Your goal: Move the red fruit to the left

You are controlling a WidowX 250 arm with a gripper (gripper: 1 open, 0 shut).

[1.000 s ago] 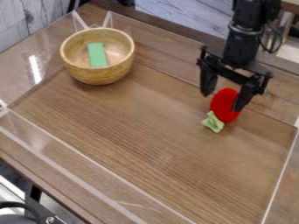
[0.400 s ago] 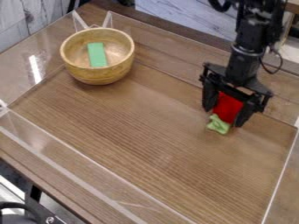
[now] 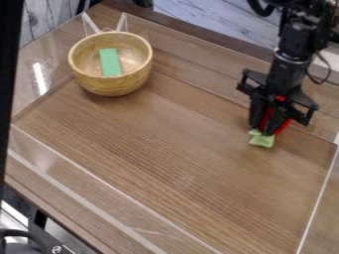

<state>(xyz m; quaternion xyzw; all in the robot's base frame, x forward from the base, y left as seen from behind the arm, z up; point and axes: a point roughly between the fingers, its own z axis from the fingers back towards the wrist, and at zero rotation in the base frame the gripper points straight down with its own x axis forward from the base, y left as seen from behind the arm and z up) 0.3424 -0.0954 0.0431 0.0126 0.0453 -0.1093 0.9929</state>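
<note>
1 gripper (image 3: 277, 127), 1 red fruit (image 3: 272, 126), 1 bowl (image 3: 111, 64).

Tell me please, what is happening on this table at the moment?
A single black robot gripper points straight down at the right side of the wooden table, its jaws drawn in around the small glossy red toy fruit with the light green leafy end. The fruit is not yet moved left. A wooden bowl holding a flat green block stands at the far left.

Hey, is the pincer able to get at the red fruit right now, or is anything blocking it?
Probably yes. The pincer is already down over the red fruit, its fingers on either side of it. Nothing lies between them, and the wooden bowl sits far off across the table.
</note>
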